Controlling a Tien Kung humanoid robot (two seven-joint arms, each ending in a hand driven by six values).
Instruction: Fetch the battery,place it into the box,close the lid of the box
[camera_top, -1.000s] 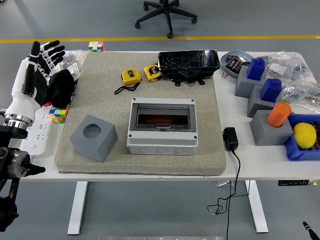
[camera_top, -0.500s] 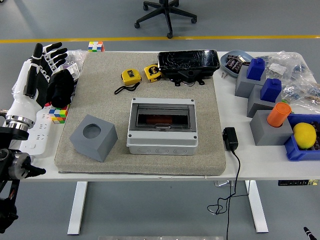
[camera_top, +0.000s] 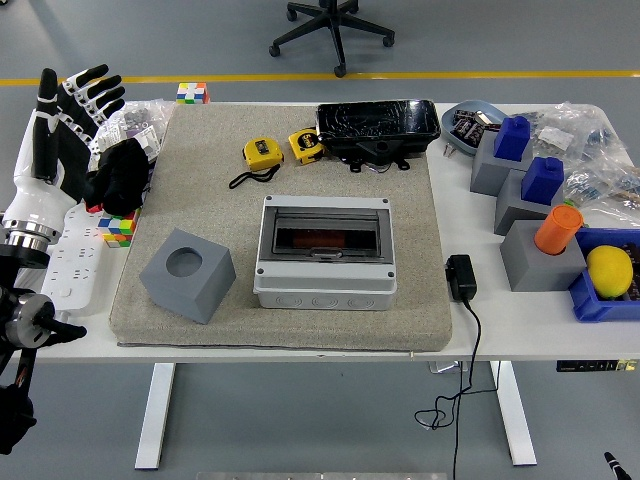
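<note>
The grey box sits in the middle of the beige mat. Its smoked clear lid lies flat and closed, and a reddish-brown object shows dimly through it. My left hand, white and black, is raised over the table's left edge, well left of the box. Its fingers are spread and hold nothing. An orange cylinder stands in a grey holder at the right. Two blue blocks sit in similar grey holders.
A grey cube with a round hole stands left of the box. Two yellow tape measures and a black tray lie behind it. A black charger lies to the box's right, a power strip and a black glove lie under my hand, and a lemon sits at far right.
My left hand has drawn back to the left and slightly up, away from the mat, with its fingers still spread. Nothing on the table has moved.
</note>
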